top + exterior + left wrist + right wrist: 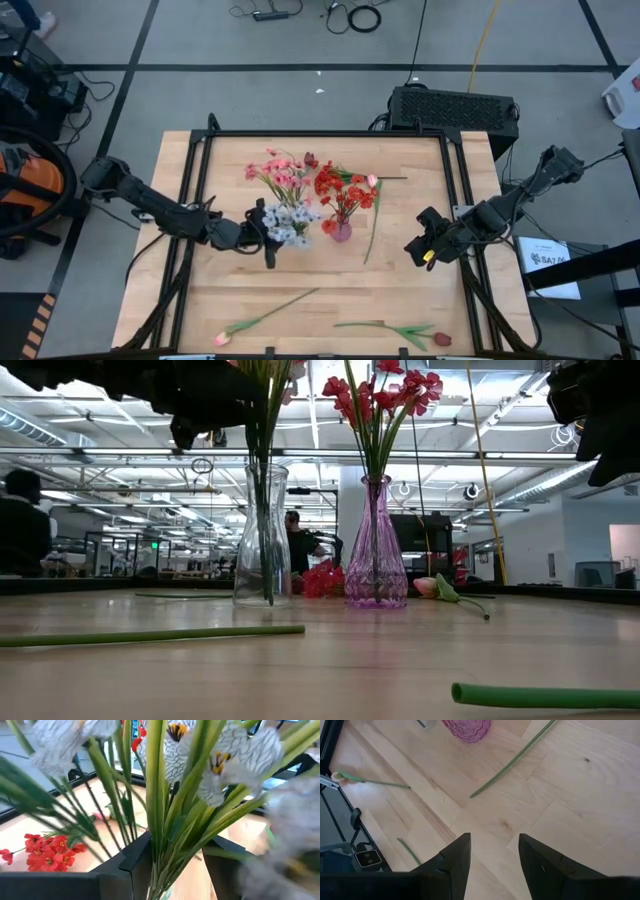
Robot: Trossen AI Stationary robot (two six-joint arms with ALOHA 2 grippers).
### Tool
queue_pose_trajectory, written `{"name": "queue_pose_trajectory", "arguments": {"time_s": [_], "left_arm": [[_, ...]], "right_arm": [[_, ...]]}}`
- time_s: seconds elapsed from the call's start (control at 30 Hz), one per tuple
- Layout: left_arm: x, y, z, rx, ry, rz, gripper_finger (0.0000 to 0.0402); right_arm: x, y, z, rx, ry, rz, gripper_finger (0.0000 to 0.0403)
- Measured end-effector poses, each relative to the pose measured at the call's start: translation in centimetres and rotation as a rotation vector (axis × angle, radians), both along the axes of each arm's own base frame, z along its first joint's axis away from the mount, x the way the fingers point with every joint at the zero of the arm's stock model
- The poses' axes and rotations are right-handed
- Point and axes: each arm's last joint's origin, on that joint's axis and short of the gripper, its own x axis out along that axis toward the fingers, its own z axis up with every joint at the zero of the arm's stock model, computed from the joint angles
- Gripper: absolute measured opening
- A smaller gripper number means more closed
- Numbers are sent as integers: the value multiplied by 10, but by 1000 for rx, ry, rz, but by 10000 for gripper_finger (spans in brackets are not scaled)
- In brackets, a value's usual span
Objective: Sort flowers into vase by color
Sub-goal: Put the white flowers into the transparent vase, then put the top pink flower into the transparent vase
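Note:
A clear vase (262,535) stands mid-table and holds pink blooms (278,172) and pale white-blue blooms (293,220). Beside it on the right, a purple vase (375,550) holds red blooms (343,188). My left gripper (264,228) is open, up at the clear vase's left side. Its fingers stand on either side of the green stems (162,845) under the white-blue blooms (225,755). My right gripper (422,250) hovers open and empty over the table's right part (492,845). Loose stems lie flat on the table. My left gripper has the white-blue flowers' stems (160,865) between its open fingers, coming level from the table's left. One finger (137,865) stands right beside them and bare table shows next to the other; whether either finger touches the stems, I cannot tell.
A pink-budded stem (372,222) lies right of the purple vase. A pink tulip (222,339) with a long stem and a red bloom (441,339) lie near the near edge. A dark red bloom (310,158) lies behind the vases. A black frame (330,134) rims the table.

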Motion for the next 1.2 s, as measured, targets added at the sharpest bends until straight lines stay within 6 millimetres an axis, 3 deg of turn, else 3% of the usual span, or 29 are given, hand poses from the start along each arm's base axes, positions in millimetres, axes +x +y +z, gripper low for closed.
{"name": "queue_pose_trajectory", "arguments": {"time_s": [0.5, 0.77, 1.2], "left_arm": [[-34, 9, 15, -8, 109, -7, 171], [-53, 13, 3, -129, 275, 47, 171], [-66, 15, -16, -304, 477, 94, 171]], "right_arm": [[6, -11, 0, 5, -8, -78, 157], [10, -20, 0, -38, -5, -83, 157], [8, -35, -4, -100, 83, -125, 157]]}}
